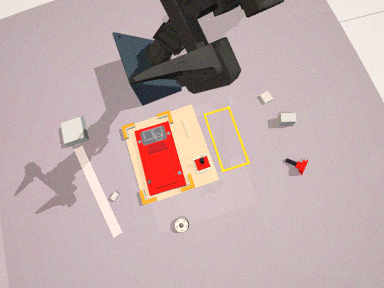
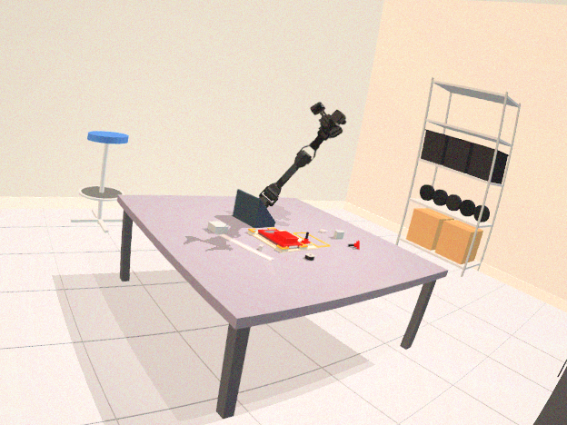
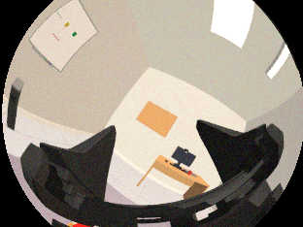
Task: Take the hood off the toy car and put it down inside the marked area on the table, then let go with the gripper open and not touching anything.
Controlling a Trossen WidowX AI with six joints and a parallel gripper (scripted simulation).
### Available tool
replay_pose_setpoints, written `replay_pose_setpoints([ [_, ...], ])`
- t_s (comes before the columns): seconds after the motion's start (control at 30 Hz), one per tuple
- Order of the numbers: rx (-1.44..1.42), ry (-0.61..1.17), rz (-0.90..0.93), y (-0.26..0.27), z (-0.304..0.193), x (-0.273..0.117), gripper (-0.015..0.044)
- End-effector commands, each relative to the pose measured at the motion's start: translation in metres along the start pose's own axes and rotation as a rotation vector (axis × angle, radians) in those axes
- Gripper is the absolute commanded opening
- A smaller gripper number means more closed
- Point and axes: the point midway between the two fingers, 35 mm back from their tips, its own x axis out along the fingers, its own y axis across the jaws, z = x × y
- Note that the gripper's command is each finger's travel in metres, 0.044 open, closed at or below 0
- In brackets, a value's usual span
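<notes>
The red toy car (image 1: 143, 159) (image 2: 273, 235) sits on a cream board (image 1: 200, 141) between orange corner brackets. Its hood (image 1: 162, 168) (image 2: 288, 237), a raised red panel, is on the car's lower part in the top view. The marked area, a yellow outline (image 1: 239, 135), lies on the table right of the board, with nothing inside it. My gripper (image 2: 327, 113) (image 3: 157, 127) is open and empty, high above the table and away from the car. Dark gripper and arm parts loom close to the top view.
A red square with a black knob (image 1: 202, 161) stands on the board. A red piece with black handle (image 1: 301, 166), a grey block (image 1: 287, 119), a large pale block (image 1: 72, 130), a wheel (image 1: 178, 225), a white strip (image 1: 98, 191) and a dark blue mount (image 2: 251, 212) are around.
</notes>
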Motion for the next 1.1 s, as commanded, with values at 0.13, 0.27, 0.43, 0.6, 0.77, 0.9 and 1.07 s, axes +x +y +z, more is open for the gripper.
replay_pose_setpoints([
  [0.13,-0.143,0.216,0.249,0.069,-0.076,0.026,0.0440],
  [0.27,-0.204,0.332,0.390,0.104,-0.119,0.029,0.0440],
  [0.43,-0.264,0.478,0.572,0.144,-0.171,0.023,0.0440],
  [0.6,-0.304,0.632,0.764,0.182,-0.223,0.007,0.0440],
  [0.77,-0.318,0.793,0.959,0.213,-0.271,-0.020,0.0440],
  [0.9,-0.306,0.934,1.121,0.235,-0.306,-0.048,0.0440],
  [1.07,-0.257,1.118,1.313,0.256,-0.342,-0.087,0.0440],
])
